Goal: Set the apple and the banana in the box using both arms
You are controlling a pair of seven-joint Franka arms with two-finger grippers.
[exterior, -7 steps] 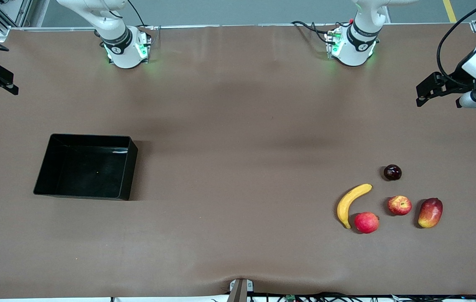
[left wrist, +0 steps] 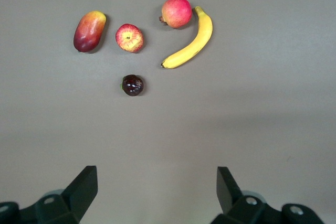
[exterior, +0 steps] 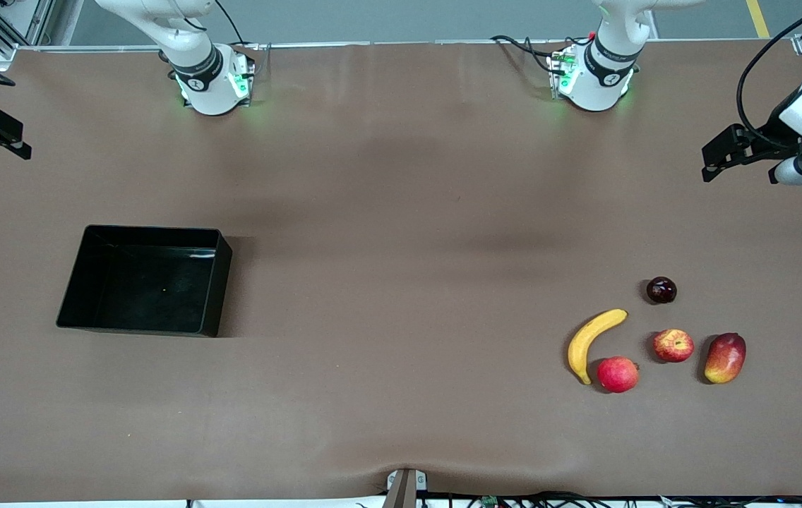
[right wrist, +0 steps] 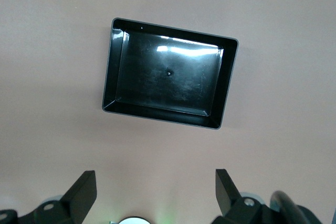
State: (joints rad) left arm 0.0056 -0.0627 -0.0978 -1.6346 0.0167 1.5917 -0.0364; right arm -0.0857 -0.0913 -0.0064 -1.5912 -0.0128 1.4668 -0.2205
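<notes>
Brown bench (exterior: 401, 212): we see banana (exterior: 590, 341) and apple (exterior: 673, 345) near the left-arm end, box (exterior: 73, 282) empty toward the right-arm end. Left gripper (left wrist: 156, 190) and right gripper (right wrist: 155, 192) hover, jaws apart. The pomegranate (exterior: 617, 374) touching the banana may be knocked.

five pieces of fruit lie on the table (exterior: 401, 212): one banana (exterior: 591, 340), one apple (exterior: 673, 345), one plain pinkish-red round fruit (exterior: 617, 374), one mango (exterior: 725, 358) and one small dark fruit (exterior: 661, 290), perhaps a plum, though it is too small to be sure. taking the apple as the centre of a clock, the dark fruit is at about twelve, the mango at three, the pinkish-red fruit near eight and the banana at nine. there is one box (exterior: 212, 282), with nothing in it. two arms are in view, each with one gripper, so two in all: the left gripper (left wrist: 156, 192) and the right gripper (right wrist: 156, 192), each with two fingers set wide apart.
</notes>
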